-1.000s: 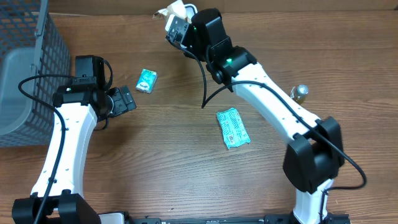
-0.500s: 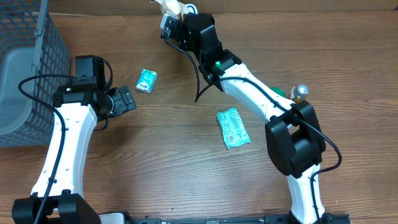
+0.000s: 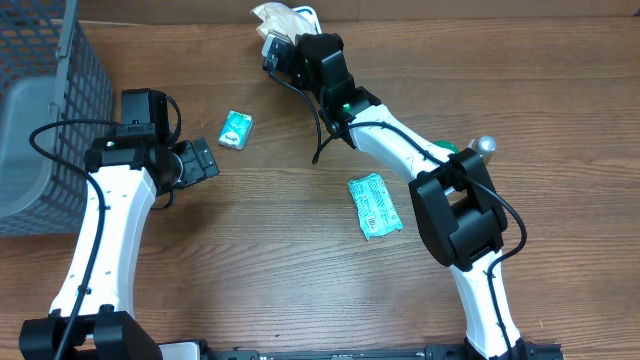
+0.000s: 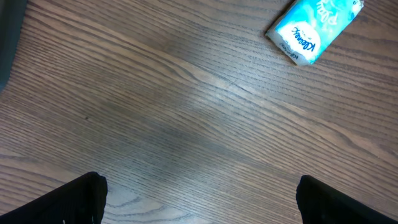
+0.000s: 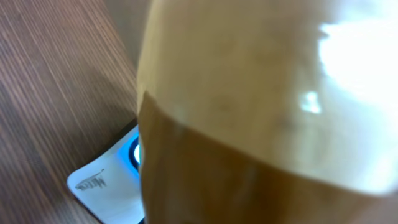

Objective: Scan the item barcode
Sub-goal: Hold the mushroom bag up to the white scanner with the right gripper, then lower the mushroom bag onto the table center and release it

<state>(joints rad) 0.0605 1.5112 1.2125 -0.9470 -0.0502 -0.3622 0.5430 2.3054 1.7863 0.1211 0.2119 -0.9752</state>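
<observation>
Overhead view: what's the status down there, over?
Left fingers open, holding nothing. Right fingers shut on tan packet, held above scanner. Nothing in the way.

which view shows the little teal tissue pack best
Left wrist: the tissue pack is close and its print is readable, though the top edge crops it. Overhead shows it whole but small. Right wrist shows only a tan item and part of the scanner.

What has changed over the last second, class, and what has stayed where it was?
The right arm's elbow swung left and toward the table's far edge, folding the arm in; the right gripper stayed shut on the tan item near that edge. The open left gripper, tissue pack, green packet and basket stayed put.
</observation>
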